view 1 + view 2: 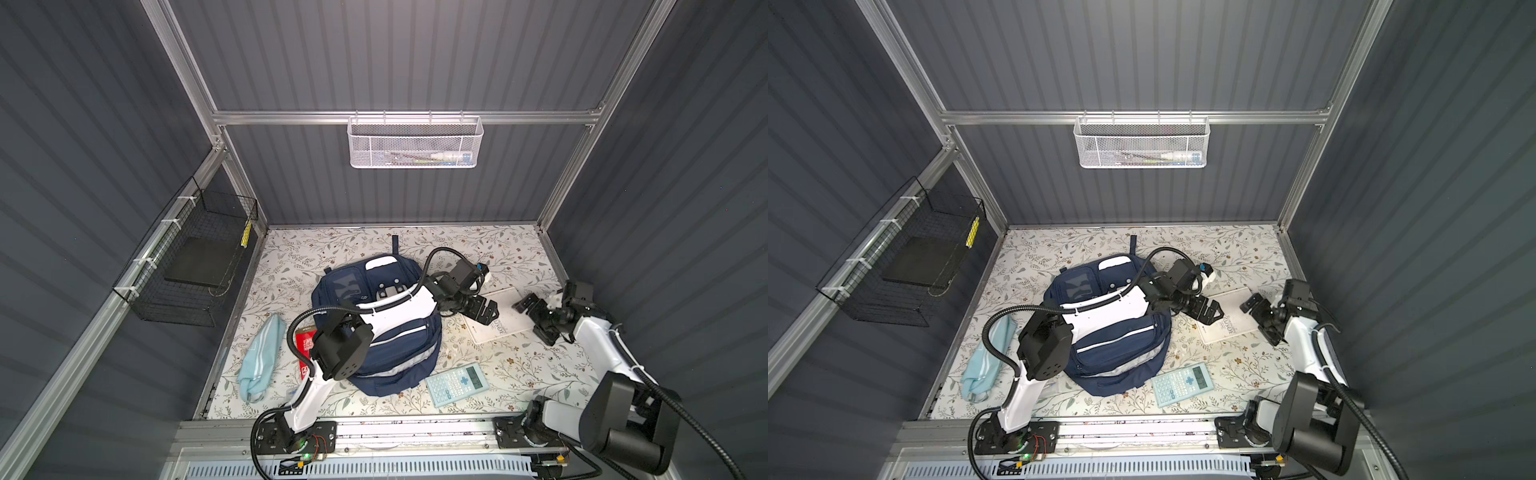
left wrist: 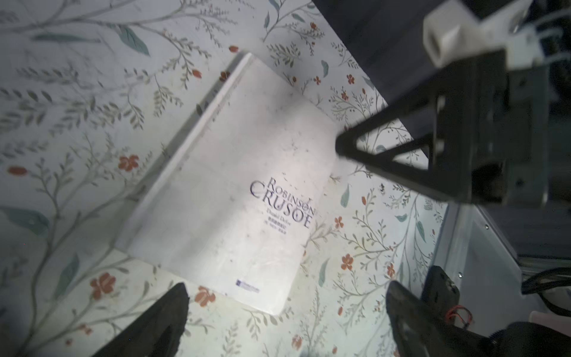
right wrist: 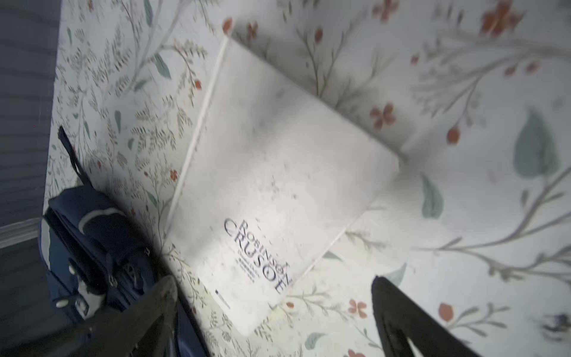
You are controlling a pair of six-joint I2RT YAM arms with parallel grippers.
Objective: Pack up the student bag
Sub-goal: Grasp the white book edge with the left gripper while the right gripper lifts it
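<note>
The student bag (image 1: 395, 353) (image 1: 1121, 353), navy with white stripe trim, lies flat mid-table in both top views; my left arm reaches across it. It also shows in the right wrist view as the bag (image 3: 92, 231). Right of it lies a white book (image 1: 505, 322) (image 1: 1231, 326) (image 2: 241, 185) (image 3: 278, 173) titled Robinson Crusoe. My left gripper (image 1: 487, 312) (image 1: 1212, 311) (image 2: 287, 290) hovers open over the book's near-left corner. My right gripper (image 1: 535, 318) (image 1: 1262, 320) (image 3: 273, 282) stands open at the book's right edge, holding nothing. Its finger (image 2: 386, 154) shows in the left wrist view.
A pale green calculator (image 1: 457, 382) (image 1: 1183, 382) lies in front of the bag. A light-blue striped pouch (image 1: 262, 357) (image 1: 984, 365) and a red box (image 1: 305, 338) lie to the bag's left. A white mesh basket (image 1: 415, 143) hangs on the back rail, a black wire basket (image 1: 191, 266) on the left wall.
</note>
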